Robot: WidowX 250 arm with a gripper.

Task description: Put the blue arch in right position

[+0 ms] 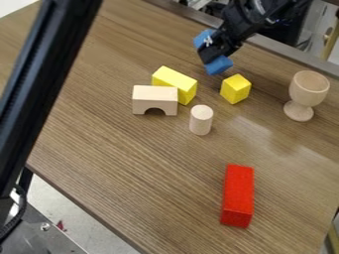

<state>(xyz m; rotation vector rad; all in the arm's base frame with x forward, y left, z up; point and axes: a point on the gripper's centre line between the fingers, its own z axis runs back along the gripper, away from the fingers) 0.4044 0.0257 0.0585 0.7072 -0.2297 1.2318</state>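
- 1 blue arch point(218, 65) is clamped in my gripper point(215, 49), near the yellow cube point(236, 89).
- Caution: releasing at a tilt could topple the arch; lowering off-line could strike the cube.

So this is looking like a robotics lab or maybe a workshop, can't really tell which. A black robot arm point(255, 20) is hanging over a wood-grain table point(132, 163) where plain toy blocks point(237, 196) are sitting, a thick black post point(43, 89) is running up the left side, and a bare metal plate point(56, 243) is showing down low, with a bolt point(45, 226) sticking out and a black cable point(22, 211) curling nearby.
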